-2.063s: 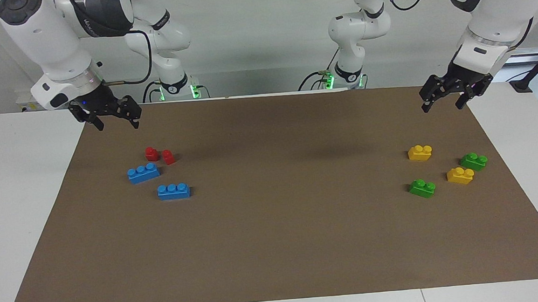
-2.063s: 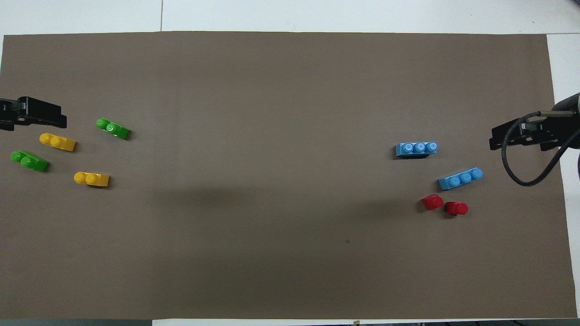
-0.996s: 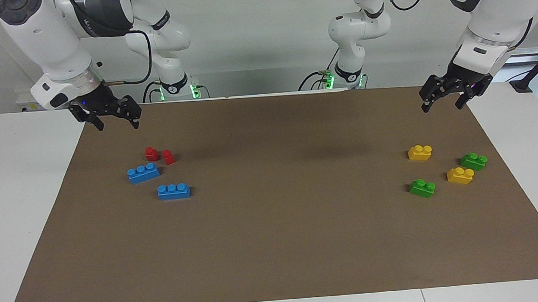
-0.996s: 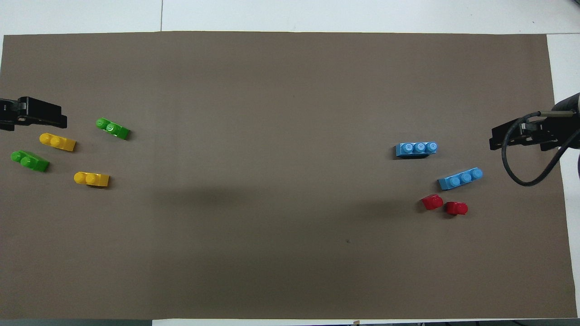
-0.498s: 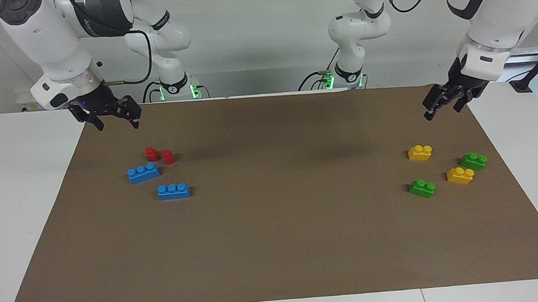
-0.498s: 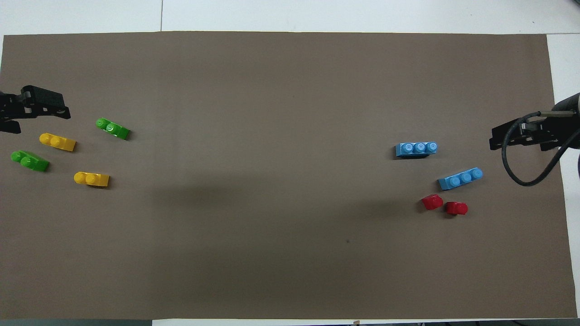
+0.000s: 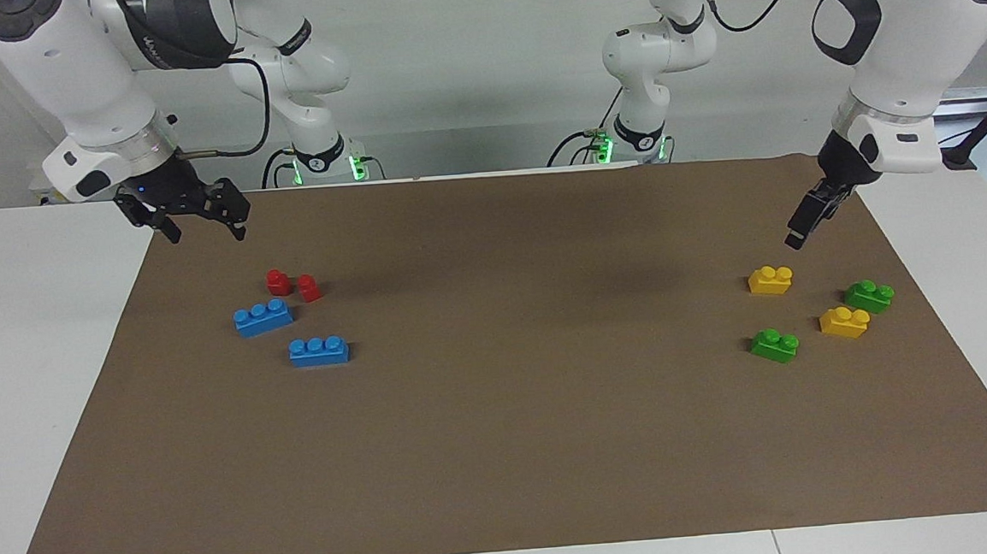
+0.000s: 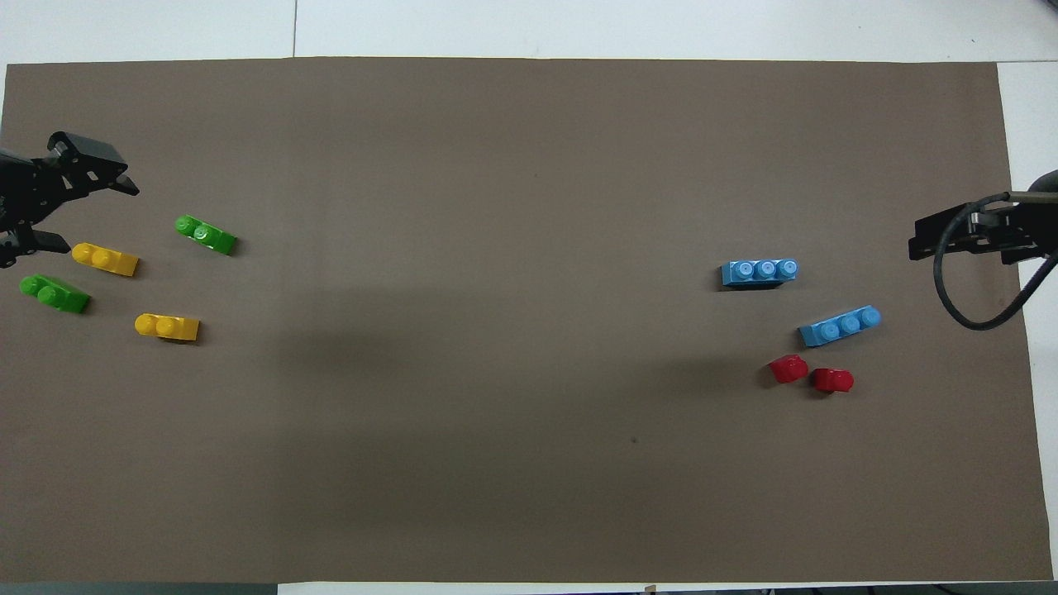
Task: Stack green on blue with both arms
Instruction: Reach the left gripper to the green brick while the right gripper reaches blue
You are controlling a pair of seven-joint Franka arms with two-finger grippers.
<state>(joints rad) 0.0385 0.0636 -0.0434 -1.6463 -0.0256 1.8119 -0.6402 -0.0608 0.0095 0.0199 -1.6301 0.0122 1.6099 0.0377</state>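
Note:
Two green bricks (image 7: pixel 775 345) (image 7: pixel 869 295) lie on the brown mat at the left arm's end, also in the overhead view (image 8: pixel 206 235) (image 8: pixel 54 293). Two blue three-stud bricks (image 7: pixel 264 317) (image 7: pixel 318 350) lie at the right arm's end, and from overhead (image 8: pixel 839 326) (image 8: pixel 760 272). My left gripper (image 7: pixel 802 231) (image 8: pixel 97 216) hangs open and empty in the air, high above the table. My right gripper (image 7: pixel 206 234) (image 8: pixel 916 246) hangs open and empty over the mat's edge by the red pieces (image 7: pixel 278 282).
A second yellow brick (image 7: pixel 844 321) lies between the two green ones. A second red piece (image 7: pixel 309 287) stands next to the first, close to the nearer blue brick. The brown mat (image 7: pixel 504 448) covers most of the white table.
My left gripper has turned at the wrist and come down toward the yellow and green bricks. My right gripper has shifted slightly outward. No brick has moved.

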